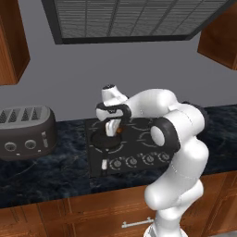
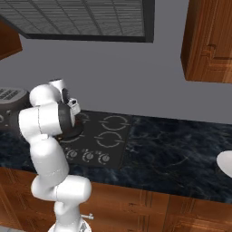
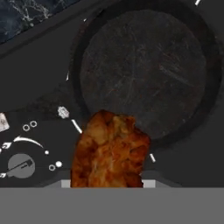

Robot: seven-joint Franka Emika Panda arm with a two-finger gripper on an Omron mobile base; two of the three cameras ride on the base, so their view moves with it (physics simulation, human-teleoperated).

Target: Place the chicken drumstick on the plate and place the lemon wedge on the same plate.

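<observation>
Above the stovetop (image 1: pixel 129 148), at its left front burner, the end effector (image 1: pixel 112 130) is seen pinching the chicken drumstick (image 3: pixel 109 151), lifted clear of a dark round pan (image 3: pixel 144 70). The drumstick's long axis is judged to run roughly level, across the fingers. The plate (image 2: pixel 225 164) lies far off to the robot's right on the dark table (image 2: pixel 181 154), well apart from the end effector, so a long sideways carry is judged to be needed. The plate's white edge is shown by the right base view alone, at the frame border. The grip is confirmed close-up in the hand view; in the left base view just an orange speck is seen. No lemon wedge can be made out.
</observation>
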